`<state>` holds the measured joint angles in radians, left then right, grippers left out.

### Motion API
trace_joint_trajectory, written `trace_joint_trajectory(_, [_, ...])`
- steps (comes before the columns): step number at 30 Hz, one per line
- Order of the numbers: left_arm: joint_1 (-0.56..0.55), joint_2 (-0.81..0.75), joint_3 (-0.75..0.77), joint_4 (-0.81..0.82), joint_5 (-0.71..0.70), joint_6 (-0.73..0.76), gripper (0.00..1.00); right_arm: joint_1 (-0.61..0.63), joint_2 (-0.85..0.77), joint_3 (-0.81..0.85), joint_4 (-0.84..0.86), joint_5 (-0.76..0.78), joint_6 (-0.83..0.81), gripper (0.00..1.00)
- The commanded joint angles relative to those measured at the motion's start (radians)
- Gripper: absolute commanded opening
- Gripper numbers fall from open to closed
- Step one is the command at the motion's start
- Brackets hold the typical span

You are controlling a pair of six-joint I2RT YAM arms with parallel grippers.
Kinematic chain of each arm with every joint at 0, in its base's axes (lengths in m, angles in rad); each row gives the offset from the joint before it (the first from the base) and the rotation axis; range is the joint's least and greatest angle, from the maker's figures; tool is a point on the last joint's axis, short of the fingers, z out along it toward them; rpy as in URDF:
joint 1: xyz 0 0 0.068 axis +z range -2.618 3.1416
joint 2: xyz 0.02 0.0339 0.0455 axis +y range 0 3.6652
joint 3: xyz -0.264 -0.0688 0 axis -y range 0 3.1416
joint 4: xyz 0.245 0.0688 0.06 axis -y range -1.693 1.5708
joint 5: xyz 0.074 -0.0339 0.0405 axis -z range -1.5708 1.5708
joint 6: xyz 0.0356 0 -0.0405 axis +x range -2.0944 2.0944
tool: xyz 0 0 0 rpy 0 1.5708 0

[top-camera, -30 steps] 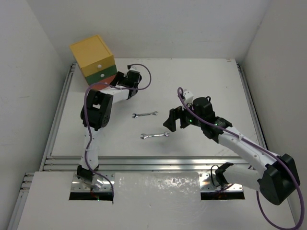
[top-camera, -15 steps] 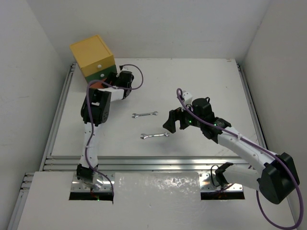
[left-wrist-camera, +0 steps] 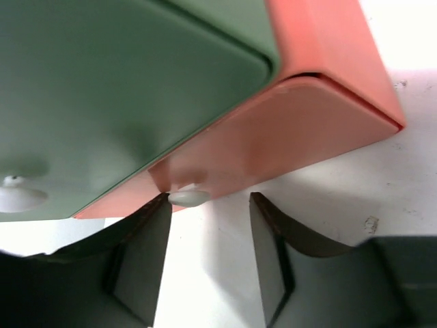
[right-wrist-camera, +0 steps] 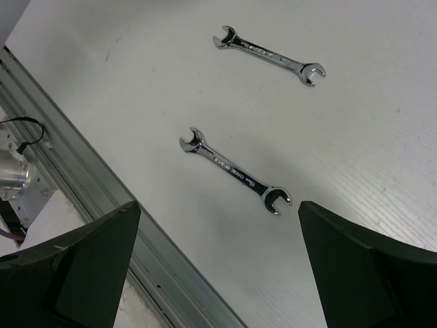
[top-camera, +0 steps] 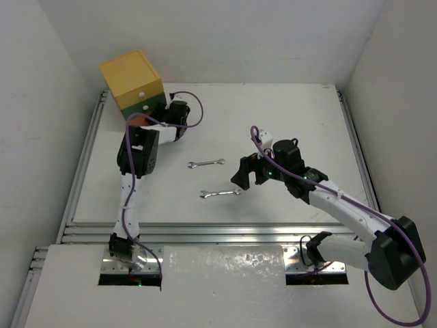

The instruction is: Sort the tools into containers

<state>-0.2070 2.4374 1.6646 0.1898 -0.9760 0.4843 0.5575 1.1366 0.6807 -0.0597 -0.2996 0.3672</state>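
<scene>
Left gripper (left-wrist-camera: pixel 208 219), fingers parted, brackets the white knob (left-wrist-camera: pixel 188 197) of the orange-red drawer (left-wrist-camera: pixel 287 130) at the tabletop's far-left corner. We see our right gripper (right-wrist-camera: pixel 217 229), spread wide, above the near wrench (right-wrist-camera: pixel 235 172) and far wrench (right-wrist-camera: pixel 268 55) mid-tabletop.

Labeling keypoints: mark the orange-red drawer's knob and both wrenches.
orange-red drawer knob (left-wrist-camera: pixel 186 197), left wrist view, centre of the white knob.
lower wrench (right-wrist-camera: pixel 235 172), right wrist view, mid-shaft.
upper wrench (right-wrist-camera: pixel 268 56), right wrist view, mid-shaft.

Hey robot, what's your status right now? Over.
Left jaws open around knob of orange-red drawer, drawer shut. Right jaws open above two wrenches on table. Nothing in the way seen.
</scene>
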Motion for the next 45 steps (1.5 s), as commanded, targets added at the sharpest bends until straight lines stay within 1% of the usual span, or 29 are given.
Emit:
trace_joint_trajectory(1, [0.011,0.015,0.049,0.037,0.011,0.004,0.46,-0.004,0.008,0.0,0.05,-0.019,0.009,0.99])
trace_joint_trajectory(2, [0.011,0.018,0.055,0.034,0.011,0.004,0.41,-0.004,0.009,0.0,0.05,-0.019,0.01,0.99])
trace_joint_trajectory(3, [0.011,0.02,0.057,0.034,0.011,0.005,0.39,-0.004,0.009,0.0,0.05,-0.018,0.009,0.99])
trace_joint_trajectory(5, [0.011,0.023,0.061,0.034,0.008,0.007,0.38,-0.004,0.009,0.0,0.052,-0.019,0.01,0.99])
trace_joint_trajectory(14, [0.015,0.052,0.106,0.056,-0.036,0.046,0.38,-0.004,0.022,-0.001,0.054,-0.035,0.016,0.99])
trace_joint_trajectory(15, [0.015,0.057,0.107,0.056,-0.042,0.048,0.42,-0.004,0.022,-0.001,0.055,-0.035,0.019,0.99])
trace_joint_trajectory(17, [0.014,0.055,0.106,0.065,-0.067,0.05,0.44,-0.004,0.026,-0.001,0.054,-0.041,0.019,0.99])
trace_joint_trajectory(24, [0.012,0.031,0.078,0.16,-0.115,0.105,0.43,-0.004,0.034,-0.001,0.054,-0.05,0.022,0.99])
trace_joint_trajectory(28, [0.003,0.008,0.076,0.178,-0.106,0.119,0.43,-0.004,0.034,0.002,0.054,-0.05,0.021,0.99])
trace_joint_trajectory(32, [0.006,0.043,0.109,0.174,-0.107,0.145,0.43,-0.002,0.031,-0.001,0.054,-0.053,0.022,0.99])
trace_joint_trajectory(36, [0.008,0.068,0.106,0.172,-0.104,0.14,0.42,-0.005,0.031,-0.001,0.054,-0.056,0.022,0.99])
trace_joint_trajectory(38, [0.008,0.086,0.109,0.172,-0.104,0.142,0.39,-0.004,0.031,-0.001,0.055,-0.055,0.021,0.99])
trace_joint_trajectory(39, [0.008,0.094,0.113,0.169,-0.105,0.14,0.35,-0.004,0.031,-0.001,0.054,-0.055,0.022,0.99])
trace_joint_trajectory(40, [0.008,0.097,0.116,0.169,-0.105,0.137,0.33,-0.004,0.031,-0.001,0.055,-0.055,0.021,0.99])
trace_joint_trajectory(41, [0.006,0.098,0.119,0.165,-0.104,0.134,0.28,-0.004,0.031,-0.001,0.054,-0.055,0.021,0.99])
trace_joint_trajectory(45, [0.006,0.101,0.135,0.157,-0.098,0.126,0.19,-0.004,0.032,-0.001,0.055,-0.053,0.021,0.99])
